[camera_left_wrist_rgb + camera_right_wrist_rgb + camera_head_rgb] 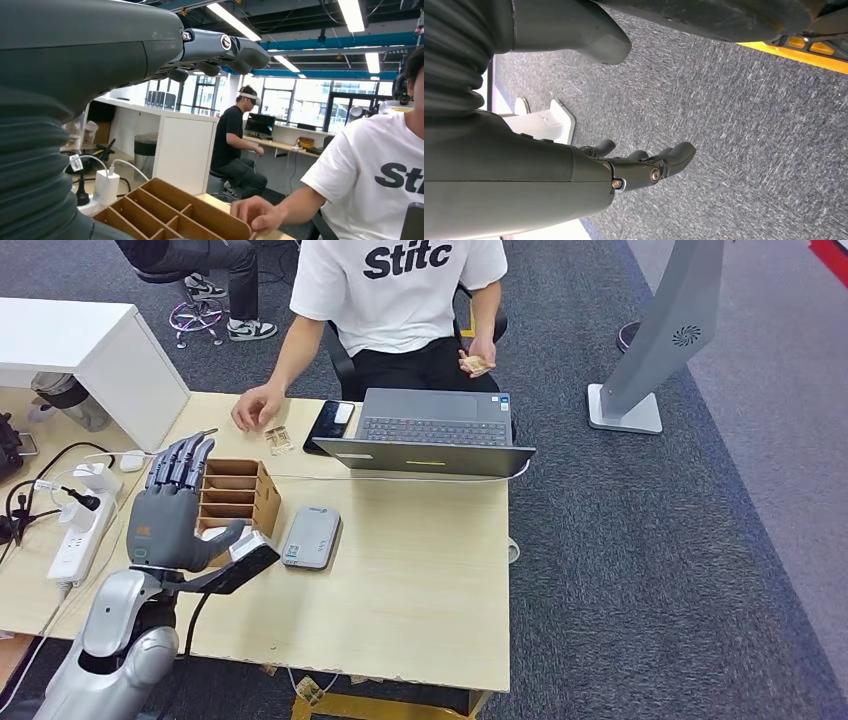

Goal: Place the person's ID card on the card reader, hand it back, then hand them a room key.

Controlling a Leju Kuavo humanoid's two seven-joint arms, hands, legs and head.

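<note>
My left hand [175,505] is raised over the table's left side with its fingers stretched out and nothing in it. In the left wrist view its fingers [220,50] reach above the wooden slotted box [175,210]. That box [238,495] stands just right of the hand. The grey card reader [311,537] lies flat beside the box. A person in a white T-shirt [395,290] sits across the table. One of their hands [258,405] rests near a small pale card-like item [278,438]. Their other hand [477,364] holds something small and tan. My right hand [639,165] hangs over the carpet, holding nothing.
An open laptop [430,430] and a dark phone [330,425] lie at the table's far side. A white power strip [80,530] with cables sits left of my hand. A white cabinet [90,350] stands at the far left. Another person [235,145] sits behind.
</note>
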